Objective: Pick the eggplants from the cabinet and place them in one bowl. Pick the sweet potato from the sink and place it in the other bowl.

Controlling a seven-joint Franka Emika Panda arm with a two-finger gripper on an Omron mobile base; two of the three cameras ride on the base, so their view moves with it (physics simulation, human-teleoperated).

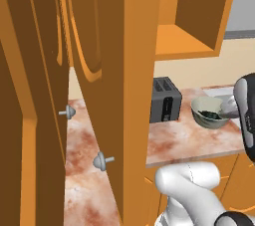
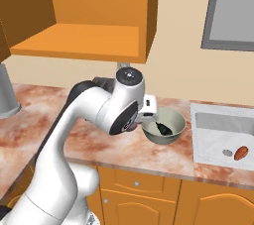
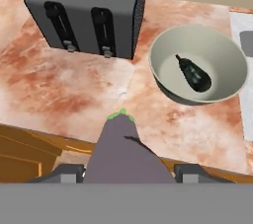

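In the left base view the tall orange wooden wall cabinet (image 1: 124, 70) fills the left, its arched-panel doors swung open with small grey cone knobs. On the mottled pink marble counter (image 1: 184, 138) stands a black four-slot toaster (image 1: 165, 99), and just right of it the round pale grey-green bowl (image 1: 209, 112) with something dark inside.

In the right base view the white arm bends over the counter edge, its hand just left of the bowl, where a small near-black eggplant (image 2: 162, 129) lies. Further right, the light grey rectangular sink (image 2: 223, 137) holds the small reddish-orange oblong sweet potato (image 2: 241, 152) beside the round drain.

In the hand view the gripper (image 3: 128, 171) is closed partway on a second eggplant (image 3: 126, 149): a smooth dull-purple body with a green cap, pointing away, held between the dark fingertips above the counter's front edge. The bowl sits ahead to the right, the glossy dark eggplant resting in its middle.
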